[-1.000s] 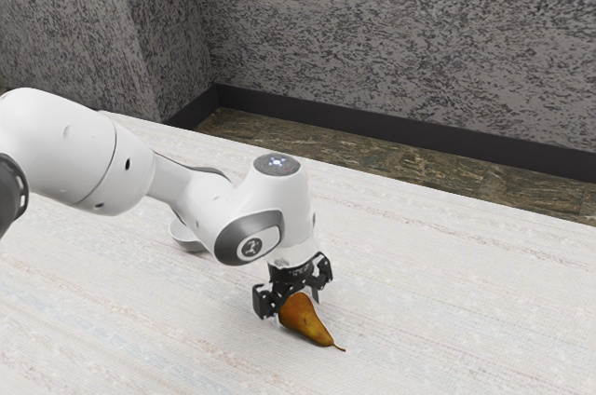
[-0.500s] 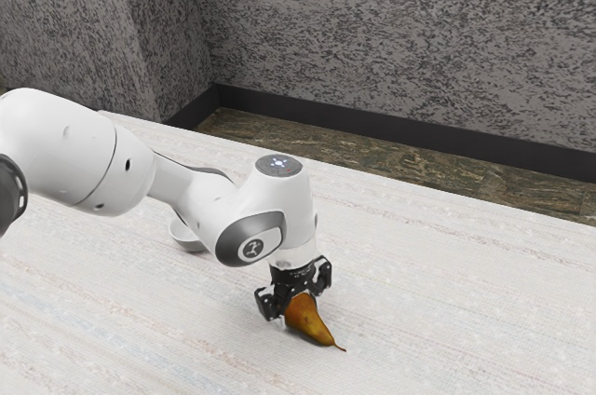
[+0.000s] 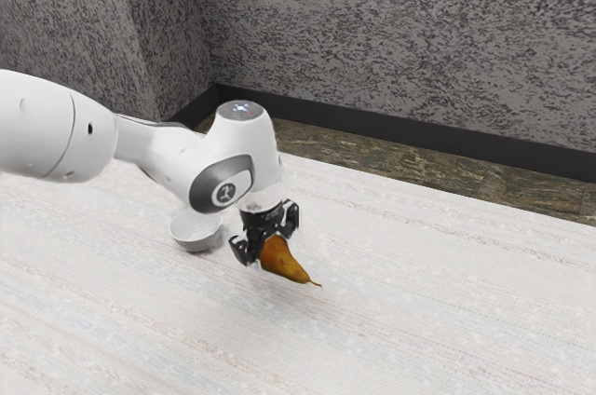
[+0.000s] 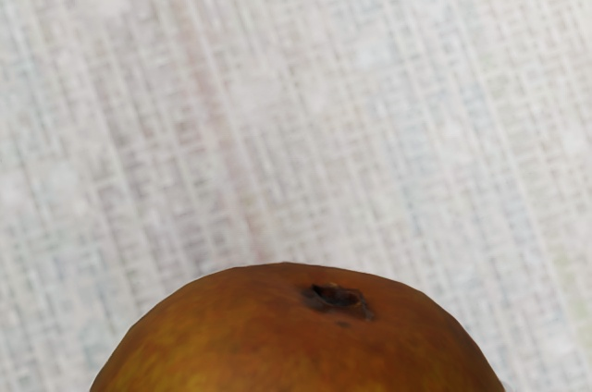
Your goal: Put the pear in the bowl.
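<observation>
1. My gripper (image 3: 265,244) is clamped on the pear (image 3: 283,263), one finger on each side of its fat end. The narrow end and stem slant down and away from the gripper, toward the exterior view's right.
2. The pear hangs in the air beneath my gripper, above the pale, woven-looking desk (image 3: 419,320), with a soft shadow below. In the wrist view its rounded brown base, with a dark dimple, lies just under my hand.
3. The bowl (image 3: 196,235), small and grey-white, stands upright on the desk near my gripper, on the exterior view's left side of it.
4. The step in hand, as I judge it, is carrying: the grasp is made, the placing is not. Next I need to bring the pear over the bowl, clear of its rim, then lower and release. The jutting stem end could catch the rim.
5. Compared with half a second ago, my gripper and pear are higher and closer to the bowl; then the pear was down at the desk. The bowl, partly hidden by my arm then, shows more fully now.
</observation>
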Available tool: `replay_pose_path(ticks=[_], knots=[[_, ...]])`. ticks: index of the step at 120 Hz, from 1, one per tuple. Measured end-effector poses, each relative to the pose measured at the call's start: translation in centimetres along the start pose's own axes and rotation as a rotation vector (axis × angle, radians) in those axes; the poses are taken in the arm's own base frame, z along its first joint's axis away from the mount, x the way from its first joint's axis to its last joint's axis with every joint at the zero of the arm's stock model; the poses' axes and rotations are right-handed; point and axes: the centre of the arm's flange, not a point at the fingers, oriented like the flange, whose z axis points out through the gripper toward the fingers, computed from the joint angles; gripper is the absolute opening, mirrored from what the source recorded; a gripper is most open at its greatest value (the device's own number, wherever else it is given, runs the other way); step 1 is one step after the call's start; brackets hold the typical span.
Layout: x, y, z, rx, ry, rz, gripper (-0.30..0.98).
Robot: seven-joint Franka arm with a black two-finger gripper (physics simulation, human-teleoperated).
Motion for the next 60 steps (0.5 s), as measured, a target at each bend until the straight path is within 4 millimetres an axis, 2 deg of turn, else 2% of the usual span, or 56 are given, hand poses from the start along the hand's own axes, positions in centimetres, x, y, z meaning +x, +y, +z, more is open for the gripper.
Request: replay_pose_path(ticks=[10,17,30,45,60], knots=[[3.2,0.8,-1.7,-0.009,0.017,-0.046,0.38],[6.2,0.8,-2.5,-0.006,0.03,-0.091,0.39],[12.0,-0.5,-2.9,0.022,0.045,-0.176,0.41],[15.5,-2.0,-2.6,0.049,0.037,-0.228,0.41],[18.1,-2.6,-2.6,0.051,0.017,-0.266,0.42]])
